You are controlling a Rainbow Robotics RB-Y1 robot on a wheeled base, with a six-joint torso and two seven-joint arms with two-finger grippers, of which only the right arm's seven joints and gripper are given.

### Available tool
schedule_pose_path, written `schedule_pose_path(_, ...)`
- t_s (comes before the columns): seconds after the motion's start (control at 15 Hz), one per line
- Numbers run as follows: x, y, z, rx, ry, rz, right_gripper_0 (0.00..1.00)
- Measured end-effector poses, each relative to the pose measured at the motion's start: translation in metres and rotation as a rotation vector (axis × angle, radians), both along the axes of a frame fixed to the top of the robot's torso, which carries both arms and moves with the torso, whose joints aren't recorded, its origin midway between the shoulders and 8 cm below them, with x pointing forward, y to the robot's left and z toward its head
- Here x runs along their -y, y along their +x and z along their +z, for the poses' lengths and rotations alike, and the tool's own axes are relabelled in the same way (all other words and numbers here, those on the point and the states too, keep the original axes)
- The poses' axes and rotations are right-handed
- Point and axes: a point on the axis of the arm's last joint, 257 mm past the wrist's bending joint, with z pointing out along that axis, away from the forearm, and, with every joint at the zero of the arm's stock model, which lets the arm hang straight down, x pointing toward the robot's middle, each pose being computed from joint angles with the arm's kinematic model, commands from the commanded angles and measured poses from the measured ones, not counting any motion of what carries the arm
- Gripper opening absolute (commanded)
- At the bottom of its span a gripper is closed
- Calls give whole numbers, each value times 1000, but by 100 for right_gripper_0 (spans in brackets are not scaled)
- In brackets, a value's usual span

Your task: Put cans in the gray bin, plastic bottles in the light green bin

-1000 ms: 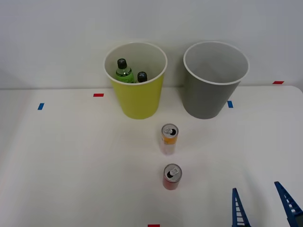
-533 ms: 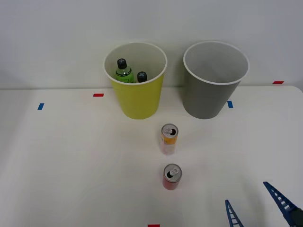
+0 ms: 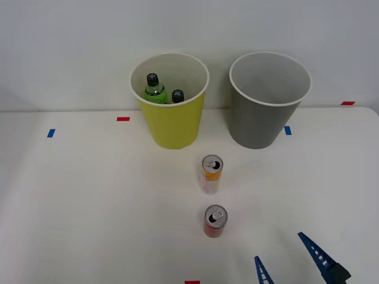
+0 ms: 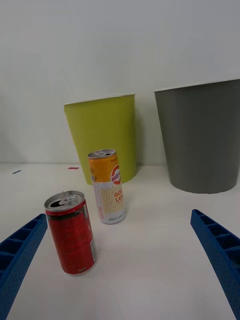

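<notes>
A red can (image 3: 215, 220) (image 4: 71, 232) stands upright on the white table near the front. An orange-yellow and pale pink can (image 3: 211, 174) (image 4: 108, 186) stands upright just behind it. The light green bin (image 3: 170, 100) (image 4: 103, 134) at the back holds two black-capped plastic bottles, a green one (image 3: 154, 89) and another (image 3: 177, 96) of which just the cap shows. The gray bin (image 3: 267, 100) (image 4: 200, 137) stands to its right, and I see nothing in it. My right gripper (image 3: 283, 258) (image 4: 120, 262) is open, low at the front right, a little right of the red can.
Small red tape marks (image 3: 123, 119) and blue tape marks (image 3: 51, 133) dot the table (image 3: 89, 207). A pale wall rises just behind the bins. The table's right edge (image 3: 374, 118) runs near the gray bin.
My right gripper has shifted left and swung toward the red can. Cans, bottles and bins have not moved.
</notes>
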Motion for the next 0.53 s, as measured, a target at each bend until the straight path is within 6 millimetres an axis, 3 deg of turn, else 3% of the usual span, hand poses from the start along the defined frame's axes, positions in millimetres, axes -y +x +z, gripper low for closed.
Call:
schedule_pose_path(0.13, -3, -1, -2, 2, -24, 20, 100)
schedule_pose_path(0.33, -13, -1, -20, -52, -72, 39, 100)
schedule_pose_path(0.53, -41, 8, -30, -83, -81, 81, 100)
